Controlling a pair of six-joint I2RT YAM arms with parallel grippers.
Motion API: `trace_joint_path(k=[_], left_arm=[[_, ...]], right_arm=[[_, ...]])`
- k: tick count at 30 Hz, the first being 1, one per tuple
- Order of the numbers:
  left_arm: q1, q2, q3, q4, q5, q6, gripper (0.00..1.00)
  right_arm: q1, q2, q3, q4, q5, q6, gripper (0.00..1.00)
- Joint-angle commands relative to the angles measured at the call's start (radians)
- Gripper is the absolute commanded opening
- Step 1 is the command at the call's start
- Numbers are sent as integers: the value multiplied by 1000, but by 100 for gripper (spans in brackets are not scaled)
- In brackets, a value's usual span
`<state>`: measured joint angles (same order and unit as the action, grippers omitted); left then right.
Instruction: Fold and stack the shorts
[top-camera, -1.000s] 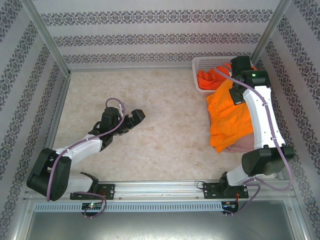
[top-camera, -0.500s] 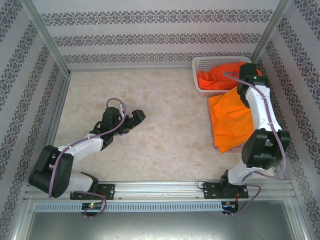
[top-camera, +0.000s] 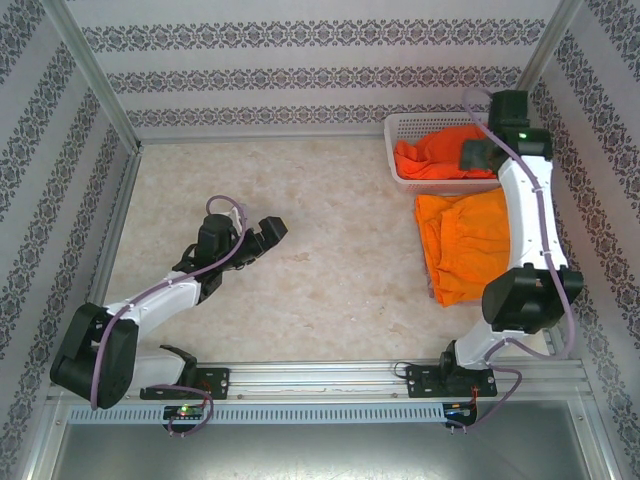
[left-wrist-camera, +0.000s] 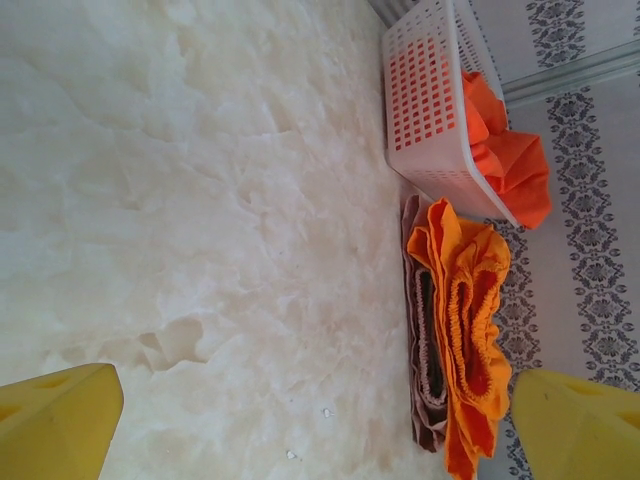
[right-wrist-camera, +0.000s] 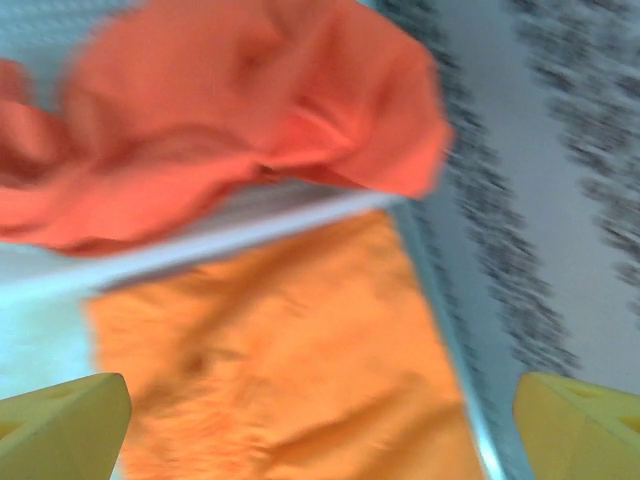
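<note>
From above, your right gripper (top-camera: 478, 153) hangs over the basket (top-camera: 402, 124) at two o'clock, above the loose orange shorts (top-camera: 432, 157). The folded stack (top-camera: 465, 245) lies at three o'clock, and the left gripper (top-camera: 271, 229) sits idle near nine.

Your left wrist camera shows its jaws spread and empty, and a pink pair (left-wrist-camera: 412, 300) under the stack's orange.

The blurred right wrist view shows jaws wide apart over the basket's shorts.

I judge you're fetching the next pair: descend and pinch a bunched edge.
</note>
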<state>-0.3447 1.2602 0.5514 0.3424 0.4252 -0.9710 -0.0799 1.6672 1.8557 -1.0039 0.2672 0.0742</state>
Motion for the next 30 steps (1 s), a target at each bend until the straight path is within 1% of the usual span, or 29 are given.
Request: trace_joint_path(k=[1,4,7,12,14,18,19,20,24,26,27,29,30], left_arm=[[12,-30,-16,-28,-12,31,100],[16,-44,-17,-42,-9,32,100],[20,-57,-20,-54,-16,39,100],[26,-56,-6,-74,-5,44,100],[28,-59,6,-99,-2,53,100],[30,-75,7,-130,-17,64,100],[29,-78,5,-134,-21,63,100],[30,-81,2,-137,-24,62,100],[31,-93,-5,-149,-30,52,100],[30,-103,-7,-162,-36,52,100],[30,-109,-9,-166,-42,53,100],[30,-120,-18,-168,-52,51,100],[31,-125,-21,-166,-56,50,100]], right_arm=[[60,125,77,54,-116,87,98],[79,273,221,-9,-48,98,98],[80,425,362,-69,-24,111,98],[70,602,459,-79,-3,115,98],[59,656,480,-81,-27,133,98],[32,763,544,-104,-143,178,98],[26,787,563,-113,-182,191,95],[22,805,580,-119,-214,201,89],[2,852,641,-129,-306,271,56],[-5,837,646,-111,-346,303,41],[-7,822,647,-98,-363,316,29],[-11,781,646,-75,-376,342,11],[-11,759,645,-63,-377,352,5]])
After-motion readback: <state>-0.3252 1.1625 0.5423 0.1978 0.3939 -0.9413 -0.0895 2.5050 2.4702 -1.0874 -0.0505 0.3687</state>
